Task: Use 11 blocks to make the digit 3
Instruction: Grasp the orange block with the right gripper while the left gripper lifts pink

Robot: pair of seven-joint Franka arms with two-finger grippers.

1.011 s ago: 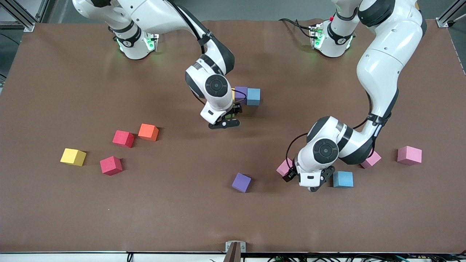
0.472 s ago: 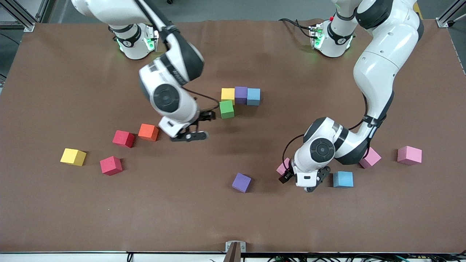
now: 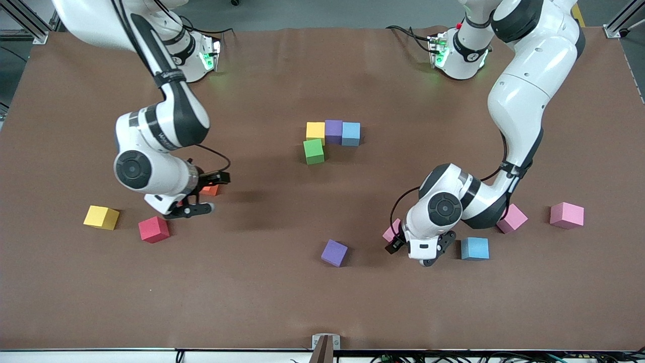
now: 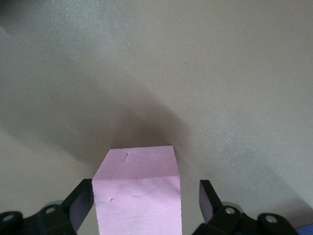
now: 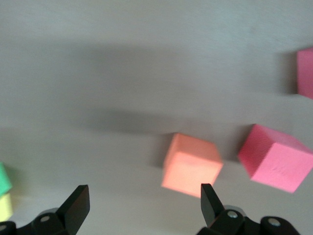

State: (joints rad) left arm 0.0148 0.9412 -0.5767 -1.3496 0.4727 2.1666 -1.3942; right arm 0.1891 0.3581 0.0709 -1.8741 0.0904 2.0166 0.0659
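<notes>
Blocks placed so far: four. A yellow block (image 3: 315,130), a purple block (image 3: 333,128) and a blue block (image 3: 350,133) touch in one short bar in the middle of the surface (image 3: 322,302), with a green block (image 3: 313,151) touching the yellow one on the side nearer the front camera. By judgement, one bar and the first cube of the long side are done — the digit 3 lacks seven cubes.

Loose: a second yellow block (image 3: 101,217), two red blocks (image 3: 153,229) and an orange block (image 3: 209,190) toward the right arm's end; a second purple block (image 3: 334,252) mid-surface; a second blue block (image 3: 474,248) and three pink blocks toward the left arm's end.

Left gripper (image 3: 414,246) is low over a pink block (image 4: 137,196), its fingers (image 4: 80,203) spread either side of it — not yet pinching.

Right gripper (image 3: 199,194) is over the orange block, fingers (image 5: 76,205) spread, empty.
</notes>
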